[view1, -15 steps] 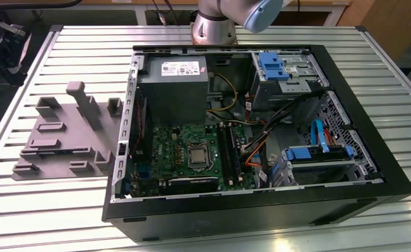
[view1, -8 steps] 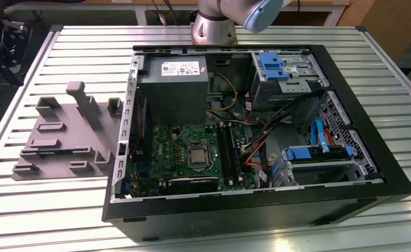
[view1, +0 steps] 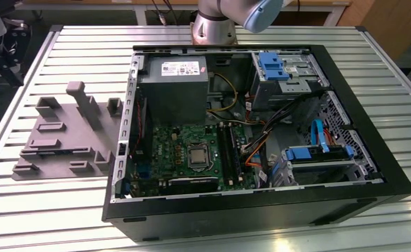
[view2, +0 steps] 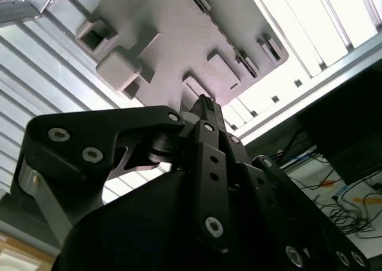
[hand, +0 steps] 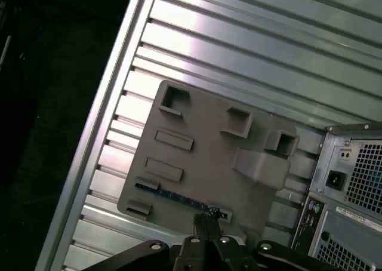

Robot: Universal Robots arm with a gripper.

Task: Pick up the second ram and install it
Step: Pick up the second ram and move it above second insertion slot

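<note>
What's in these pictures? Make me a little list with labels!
gripper: shut, holding nothing, over the gray holder, near the second ram
second ram: lying in a slot of the gray holder, not picked up yet
gray holder place: on the slatted table, on the exterior view's left of the computer case
computer case: open, motherboard showing

Your slatted metal counter [view1: 65,47] carries an open black case [view1: 247,215] lying on its side. Inside it you see a grey power supply [view1: 174,86] at the far end and a green motherboard [view1: 167,152] just beside it, with a square socket [view1: 197,156] near its middle. Loose cables [view1: 261,139] run between the board and the drive bays, where a blue bracket [view1: 273,65] sits far and another bracket [view1: 309,154] near. A grey holder [view1: 65,136] rests on the counter at the exterior view's left of the case.
</note>
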